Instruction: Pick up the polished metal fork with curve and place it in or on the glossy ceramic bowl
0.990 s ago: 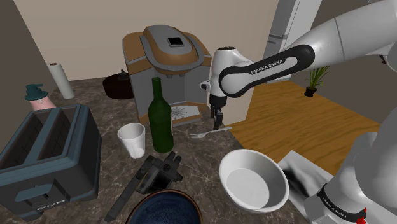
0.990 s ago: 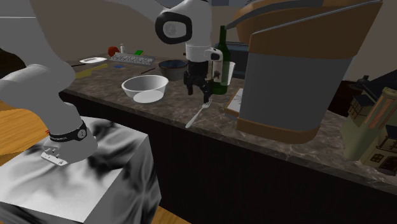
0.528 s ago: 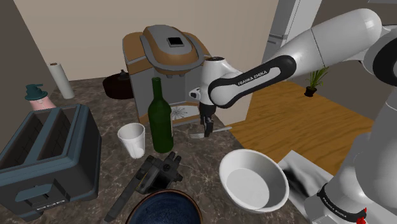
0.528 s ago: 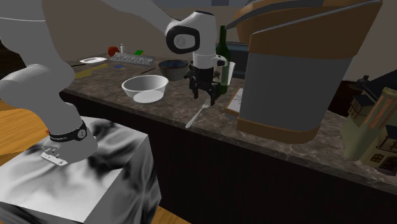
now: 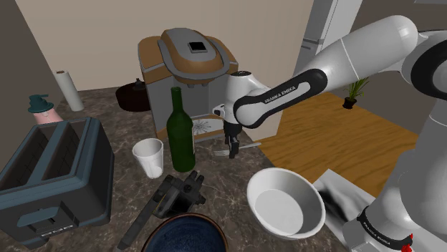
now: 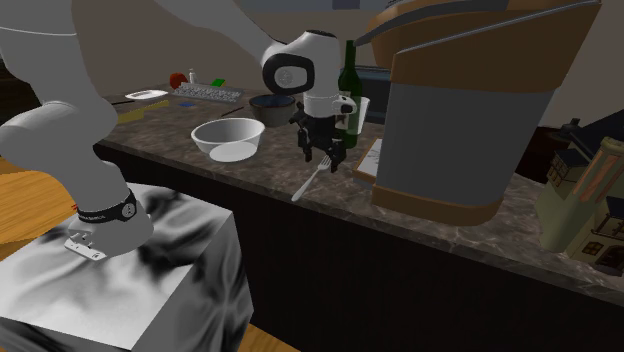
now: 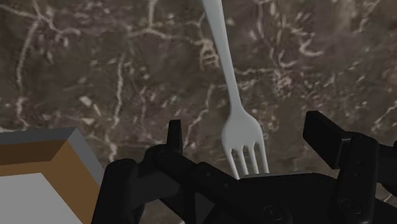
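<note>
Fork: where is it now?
Shoulder view, centre: the fork lies on the counter beneath the gripper, right of the bottle and beyond the bowl.

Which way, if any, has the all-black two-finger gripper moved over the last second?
Yes. In the shoulder view the gripper shifted left, toward the dark green bottle, and dropped closer to the pale fork.

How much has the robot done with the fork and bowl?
Nothing is finished yet. The fork lies flat on the dark counter, not lifted. In hand: the gripper sits low over its pronged end, open, one finger on each side and neither touching it. Left: close, lift, carry it to the empty white bowl and drop it in.
</note>
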`<state>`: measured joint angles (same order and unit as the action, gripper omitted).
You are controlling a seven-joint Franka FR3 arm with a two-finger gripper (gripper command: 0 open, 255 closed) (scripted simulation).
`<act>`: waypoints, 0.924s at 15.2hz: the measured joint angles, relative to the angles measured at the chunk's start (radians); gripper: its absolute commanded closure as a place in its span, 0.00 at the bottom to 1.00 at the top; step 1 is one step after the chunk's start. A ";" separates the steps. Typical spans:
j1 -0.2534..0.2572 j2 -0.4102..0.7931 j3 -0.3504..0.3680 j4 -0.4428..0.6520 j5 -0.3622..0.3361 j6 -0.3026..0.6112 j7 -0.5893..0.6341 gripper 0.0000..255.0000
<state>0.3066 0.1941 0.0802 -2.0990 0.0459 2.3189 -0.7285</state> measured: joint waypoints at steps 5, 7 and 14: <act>-0.001 -0.002 -0.002 0.003 -0.001 0.002 0.000 1.00; -0.001 -0.002 -0.001 0.003 -0.001 0.000 0.000 1.00; 0.000 -0.005 0.000 0.003 0.000 -0.004 0.001 1.00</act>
<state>0.3067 0.1893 0.0798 -2.0958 0.0457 2.3153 -0.7275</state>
